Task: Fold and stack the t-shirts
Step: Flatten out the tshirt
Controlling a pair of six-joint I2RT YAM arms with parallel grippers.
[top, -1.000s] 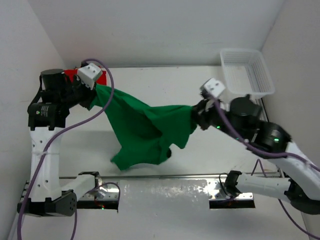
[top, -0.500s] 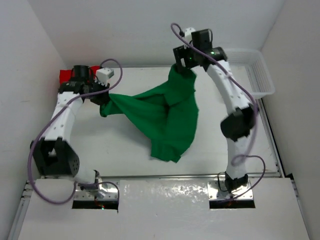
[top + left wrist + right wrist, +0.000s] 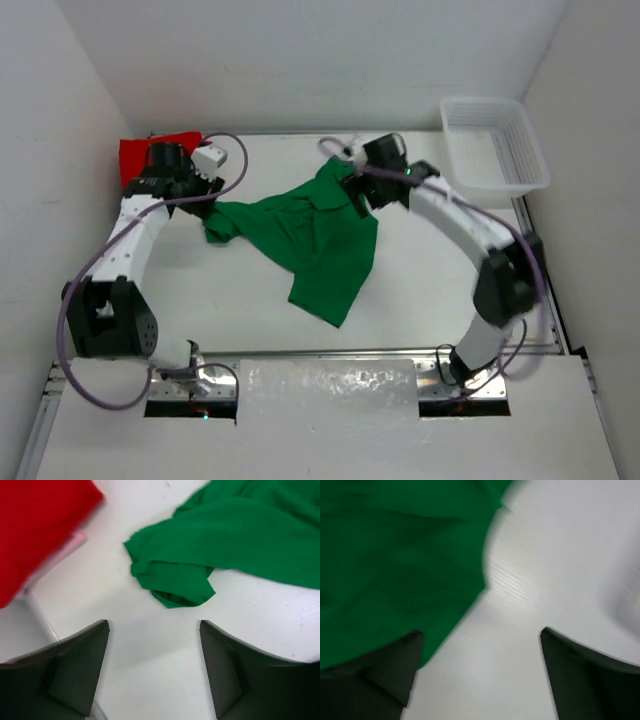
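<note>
Lying crumpled on the bench (image 3: 420, 290): green t-shirt (image 3: 318, 238), released, its bunched sleeve just ahead of the left end effector (image 3: 152, 630) and apart from it.
Left end effector: jaws spread, empty, bare bench between them.
Red t-shirt (image 3: 35, 525): ahead-left of it, pink t-shirt (image 3: 76, 541) edge beneath.
Right end effector (image 3: 481, 632): jaws wide, empty; green edge by one finger, bare bench on its other side.
White basket (image 3: 522, 150): well apart, beyond it.
</note>
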